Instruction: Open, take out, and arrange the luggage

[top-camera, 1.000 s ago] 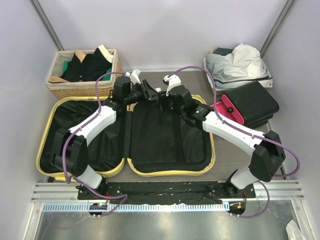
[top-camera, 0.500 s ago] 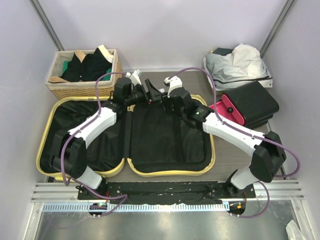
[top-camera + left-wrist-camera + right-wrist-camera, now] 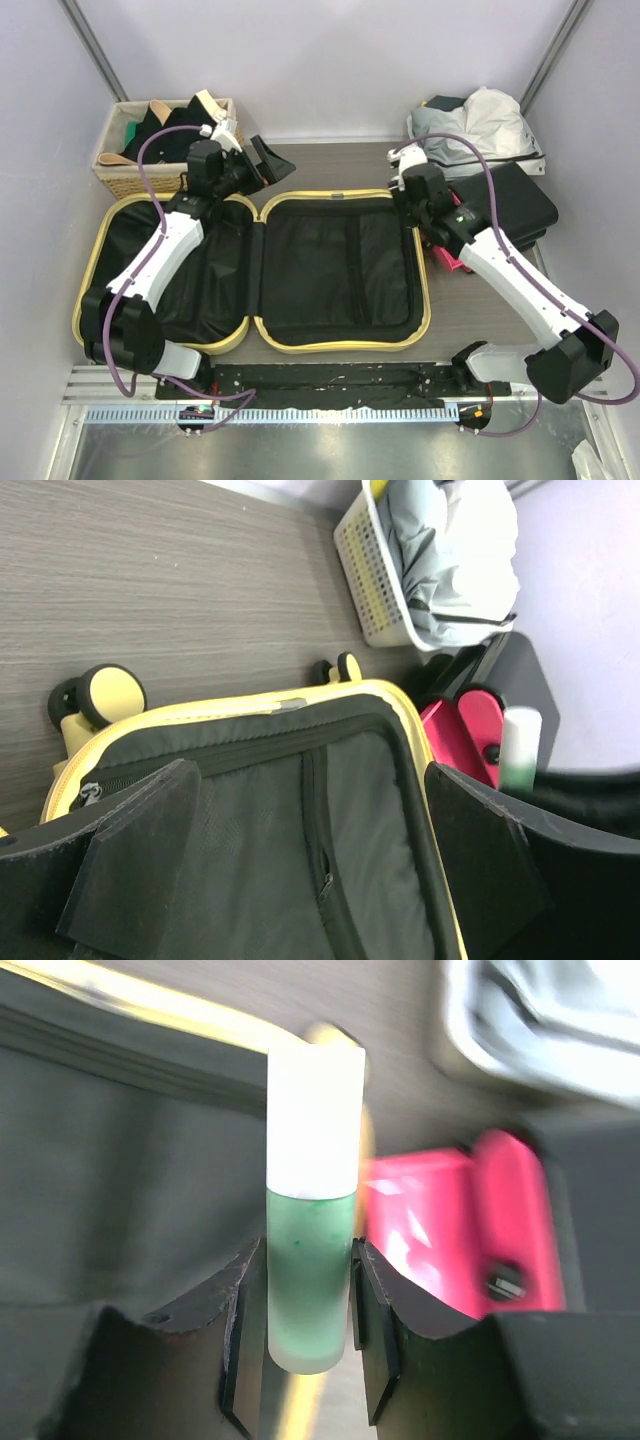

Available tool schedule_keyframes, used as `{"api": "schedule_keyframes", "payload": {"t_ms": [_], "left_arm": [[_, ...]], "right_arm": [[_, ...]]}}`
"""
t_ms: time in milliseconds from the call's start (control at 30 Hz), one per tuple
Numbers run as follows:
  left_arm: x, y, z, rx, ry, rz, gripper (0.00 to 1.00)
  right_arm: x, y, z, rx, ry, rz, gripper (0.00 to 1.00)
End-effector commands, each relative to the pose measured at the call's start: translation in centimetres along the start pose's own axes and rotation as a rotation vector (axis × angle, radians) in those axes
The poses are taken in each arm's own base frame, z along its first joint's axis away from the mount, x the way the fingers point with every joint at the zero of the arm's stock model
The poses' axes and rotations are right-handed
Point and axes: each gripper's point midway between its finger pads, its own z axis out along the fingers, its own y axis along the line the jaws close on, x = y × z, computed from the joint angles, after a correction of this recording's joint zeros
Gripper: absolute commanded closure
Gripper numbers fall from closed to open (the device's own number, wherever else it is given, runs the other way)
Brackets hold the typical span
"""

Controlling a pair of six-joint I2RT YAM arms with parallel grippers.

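Observation:
The pale-yellow luggage [image 3: 420, 250] lies open flat on the table, both black-lined halves facing up, and the left wrist view shows its lining [image 3: 260, 860] with a zipper. My left gripper [image 3: 263, 160] hovers over the luggage's back edge near the hinge. It is open [image 3: 310, 820] with nothing between its fingers. My right gripper [image 3: 402, 187] is above the luggage's back right corner. It is shut [image 3: 305, 1310] on an upright green bottle [image 3: 310, 1260] with a white cap. That bottle [image 3: 520, 745] also shows in the left wrist view.
A wicker basket [image 3: 110, 170] of dark clothes stands at the back left. At the back right is a white basket [image 3: 420, 135] of pale clothes. A black box with a pink inside [image 3: 500, 210] sits right of the luggage. The luggage's wheels [image 3: 100, 695] jut out over the table.
The two grippers, close together over the luggage's back middle, have parted. The left one opened wide and swung left toward the wicker basket. The right one carried the bottle right.

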Motion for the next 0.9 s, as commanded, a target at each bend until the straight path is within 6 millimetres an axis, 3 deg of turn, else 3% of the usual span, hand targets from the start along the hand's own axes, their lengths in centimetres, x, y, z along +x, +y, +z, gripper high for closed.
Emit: {"api": "schedule_keyframes", "payload": {"t_ms": [0, 133, 300, 867], "left_arm": [[-1.1, -1.2, -0.9, 0.004, -0.029, 0.084, 0.00], [-1.0, -1.1, -0.8, 0.003, -0.025, 0.087, 0.00], [-0.9, -1.1, -0.7, 0.002, -0.022, 0.093, 0.00], [-0.7, -1.2, -0.6, 0.016, -0.005, 0.091, 0.00]], "right_arm": [[4.4, -4.0, 0.1, 0.040, 0.234, -0.143, 0.99], [5.0, -6.4, 0.7, 0.102, 0.284, -0.207, 0.99], [5.4, -7.5, 1.3, 0.127, 0.333, -0.268, 0.99], [9.4, -9.5, 3.1, 0.240, 0.533, -0.341, 0.99]]}}
